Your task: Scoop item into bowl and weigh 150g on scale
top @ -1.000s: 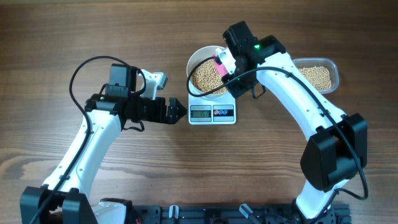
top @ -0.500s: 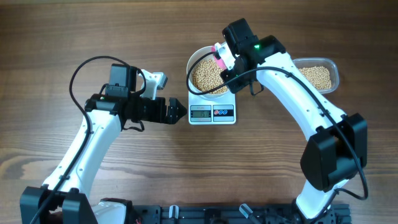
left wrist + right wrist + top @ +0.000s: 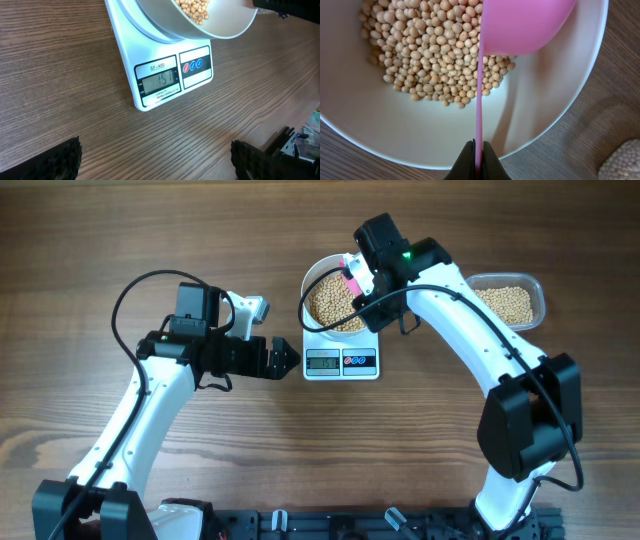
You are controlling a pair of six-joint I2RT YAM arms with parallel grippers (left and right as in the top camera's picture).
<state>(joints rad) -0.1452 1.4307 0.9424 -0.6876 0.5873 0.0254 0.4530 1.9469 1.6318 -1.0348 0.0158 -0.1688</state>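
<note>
Right hand (image 3: 479, 159) clamps a pink scoop (image 3: 520, 25) above the beans (image 3: 430, 55) in the bowl (image 3: 420, 132) on the scale (image 3: 165, 75); left hand (image 3: 282, 358) gapes empty nearby.

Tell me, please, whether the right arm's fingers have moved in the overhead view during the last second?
Yes. The right arm's fingers, shut on the pink scoop, shifted slightly up the image, away from the scale, toward the bowl's far rim.
</note>
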